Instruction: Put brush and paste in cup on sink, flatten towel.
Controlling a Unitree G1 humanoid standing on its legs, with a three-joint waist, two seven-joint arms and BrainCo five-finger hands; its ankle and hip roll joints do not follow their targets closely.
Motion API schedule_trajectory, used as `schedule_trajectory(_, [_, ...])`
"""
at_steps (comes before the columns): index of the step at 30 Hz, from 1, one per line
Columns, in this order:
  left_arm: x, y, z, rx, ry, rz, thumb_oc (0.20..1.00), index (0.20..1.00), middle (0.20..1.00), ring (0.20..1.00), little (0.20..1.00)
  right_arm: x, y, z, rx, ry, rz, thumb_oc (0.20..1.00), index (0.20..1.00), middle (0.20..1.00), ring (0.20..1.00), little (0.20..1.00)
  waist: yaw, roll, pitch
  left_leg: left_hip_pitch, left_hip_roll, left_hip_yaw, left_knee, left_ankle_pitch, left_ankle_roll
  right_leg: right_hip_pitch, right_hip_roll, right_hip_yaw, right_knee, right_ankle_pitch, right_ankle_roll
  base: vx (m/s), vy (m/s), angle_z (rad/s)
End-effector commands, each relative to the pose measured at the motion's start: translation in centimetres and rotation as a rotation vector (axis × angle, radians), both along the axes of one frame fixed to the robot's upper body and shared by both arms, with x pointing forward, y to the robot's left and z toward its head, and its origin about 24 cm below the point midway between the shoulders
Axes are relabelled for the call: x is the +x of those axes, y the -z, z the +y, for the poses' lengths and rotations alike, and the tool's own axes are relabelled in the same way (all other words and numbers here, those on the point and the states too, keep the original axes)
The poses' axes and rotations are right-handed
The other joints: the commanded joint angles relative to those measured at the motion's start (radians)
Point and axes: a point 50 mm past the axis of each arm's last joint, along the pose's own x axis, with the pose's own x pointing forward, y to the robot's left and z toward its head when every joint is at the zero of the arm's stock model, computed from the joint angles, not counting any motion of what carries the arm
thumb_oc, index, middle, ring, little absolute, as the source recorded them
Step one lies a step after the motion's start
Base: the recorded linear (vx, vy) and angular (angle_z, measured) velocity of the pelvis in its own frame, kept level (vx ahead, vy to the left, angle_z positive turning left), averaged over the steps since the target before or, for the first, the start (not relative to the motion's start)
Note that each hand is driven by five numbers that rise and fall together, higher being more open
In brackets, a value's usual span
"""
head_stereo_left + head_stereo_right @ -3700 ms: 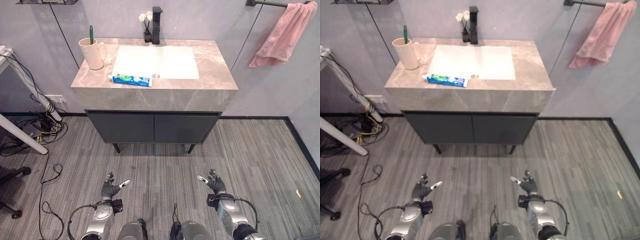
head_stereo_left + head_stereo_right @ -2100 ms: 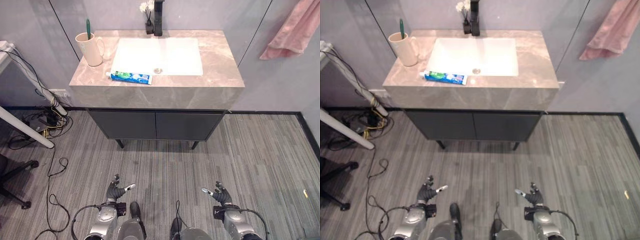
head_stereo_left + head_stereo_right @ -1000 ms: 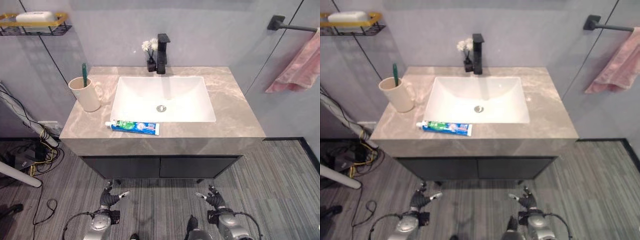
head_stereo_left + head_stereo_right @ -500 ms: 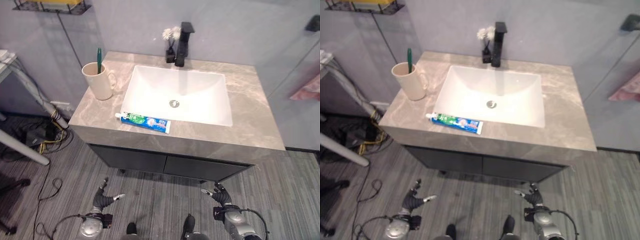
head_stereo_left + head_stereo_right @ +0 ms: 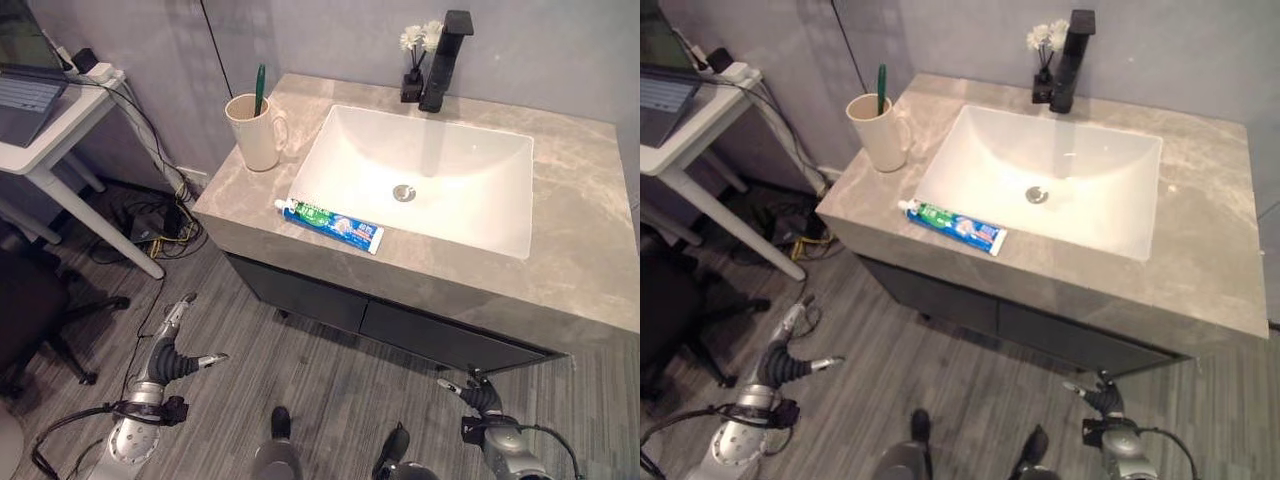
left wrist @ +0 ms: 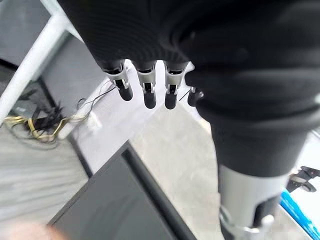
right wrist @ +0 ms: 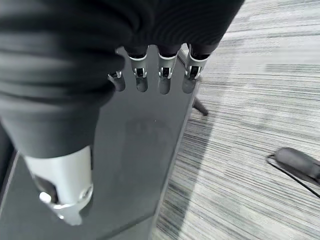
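Nearest, at about 7 o'clock in the head views, the left hand point(image 5: 172, 362) hangs low over the grey plank floor point(image 5: 330, 380) with its fingers point(image 6: 145, 90) straight and spread, holding nothing. At about 5 o'clock the right hand point(image 5: 478, 397) also hangs low in front of the dark cabinet point(image 5: 400, 325), fingers point(image 7: 162, 80) relaxed and straight, empty as well.

Farther out, the grey marble countertop point(image 5: 575, 260) carries a white sink basin point(image 5: 440, 170). The toothpaste tube point(image 5: 330, 224) lies flat on the front strip of the counter, just beside the basin's near left rim, at about 11 o'clock from the middle of the view. Beyond it, toward 10 o'clock, the beige cup point(image 5: 254, 133) stands upright on the counter's left part, apart from the tube, with the green toothbrush point(image 5: 259, 87) standing inside it, leaning slightly.

At the far rim of the basin, around 1 o'clock, a black faucet point(image 5: 446, 55) rises, with a small dark vase of white flowers point(image 5: 413, 52) just beside it. Far left, at 10 o'clock, a white table point(image 5: 55, 125) holds a laptop point(image 5: 25, 70), with cables point(image 5: 160, 220) bundled on the floor beneath.
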Motion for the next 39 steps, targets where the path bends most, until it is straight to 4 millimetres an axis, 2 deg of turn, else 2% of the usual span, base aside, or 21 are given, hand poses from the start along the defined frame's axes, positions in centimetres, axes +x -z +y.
schedule_trajectory(1, [0.5,-4.8,0.6,0.046,0.018,-0.252,1.0,1.0,1.0,1.0,1.0,1.5,-1.1,-0.7,-0.024,0.028,-0.083,1.0,1.0,1.0,1.0,1.0,0.031,0.019,-0.05,0.007,0.022,-0.008,-0.022,0.096,-0.054,0.034,-0.045,0.059,0.107,-0.071,0.057,0.09,0.086,0.14])
schedule_trajectory(5, [0.9,-8.1,1.0,0.049,0.012,-0.388,1.0,1.0,1.0,1.0,1.0,1.7,-1.0,0.1,-0.008,0.001,-0.078,1.0,1.0,1.0,1.0,1.0,0.022,0.025,-0.06,0.024,0.005,0.011,-0.036,0.082,-0.043,0.023,-0.064,0.075,0.106,-0.054,0.069,0.06,0.08,0.06])
schedule_trajectory(10, [1.4,-10.5,0.7,-0.008,0.058,-0.48,1.0,1.0,1.0,1.0,1.0,1.8,-0.9,0.7,0.012,-0.023,-0.074,1.0,1.0,1.0,1.0,1.0,-0.001,0.028,-0.065,0.036,-0.005,0.03,-0.037,0.066,-0.034,0.012,-0.076,0.099,0.109,-0.044,0.077,0.04,0.053,-0.11])
schedule_trajectory(12, [2.3,-11.6,0.2,-0.042,0.118,-0.485,1.0,1.0,1.0,1.0,1.0,1.7,-1.0,0.8,0.01,-0.048,-0.072,1.0,1.0,1.0,1.0,1.0,-0.032,0.038,-0.065,0.04,-0.012,0.044,-0.037,0.054,-0.027,-0.006,-0.081,0.125,0.108,-0.035,0.081,0.03,0.078,-0.23])
schedule_trajectory(14, [2.9,-11.9,0.0,-0.059,0.166,-0.452,1.0,1.0,1.0,1.0,1.0,1.7,-1.2,0.7,0.005,-0.065,-0.081,1.0,1.0,1.0,1.0,1.0,-0.057,0.049,-0.066,0.038,-0.012,0.061,-0.037,0.053,-0.026,-0.027,-0.081,0.15,0.104,-0.025,0.083,0.02,0.084,-0.45])
schedule_trajectory(18, [4.1,-10.5,-0.3,-0.092,0.222,-0.326,1.0,1.0,1.0,1.0,1.0,1.1,-1.4,-0.1,-0.005,-0.053,-0.09,1.0,1.0,1.0,1.0,1.0,-0.114,0.073,-0.055,0.035,-0.006,0.099,-0.037,0.052,-0.029,-0.065,-0.077,0.2,0.09,-0.003,0.092,0.01,0.048,-0.44])
schedule_trajectory(22, [4.5,-9.2,-0.2,-0.044,0.236,-0.238,1.0,1.0,1.0,1.0,1.0,0.9,-1.9,-0.9,-0.031,-0.046,-0.109,1.0,1.0,1.0,1.0,1.0,-0.138,0.087,-0.045,0.035,-0.008,0.121,-0.037,0.048,-0.03,-0.083,-0.08,0.226,0.08,0.011,0.1,-0.01,0.029,-0.27])
schedule_trajectory(31, [4.5,-6.4,1.1,0.005,0.195,-0.071,1.0,1.0,1.0,1.0,1.0,0.9,-2.3,-2.1,-0.071,-0.02,-0.111,1.0,1.0,1.0,1.0,1.0,-0.164,0.107,-0.035,0.036,-0.016,0.147,-0.037,0.043,-0.029,-0.095,-0.089,0.254,0.05,0.04,0.113,0.01,0.021,-0.11])
schedule_trajectory(36, [4.5,-4.9,2.7,0.001,0.106,-0.009,1.0,1.0,1.0,1.0,1.0,1.4,-2.6,-1.4,-0.061,-0.045,-0.141,1.0,1.0,1.0,1.0,1.0,-0.177,0.106,-0.028,0.031,-0.02,0.151,-0.037,0.042,-0.026,-0.105,-0.093,0.26,0.059,0.041,0.113,0.0,0.0,0.0])
schedule_trajectory(39, [4.8,-4.6,3.1,-0.003,0.071,-0.009,1.0,1.0,1.0,1.0,1.0,1.7,-2.8,-1.0,-0.059,-0.065,-0.153,1.0,1.0,1.0,1.0,1.0,-0.184,0.102,-0.025,0.028,-0.022,0.15,-0.037,0.039,-0.024,-0.109,-0.095,0.26,0.058,0.046,0.115,0.0,0.0,0.0])
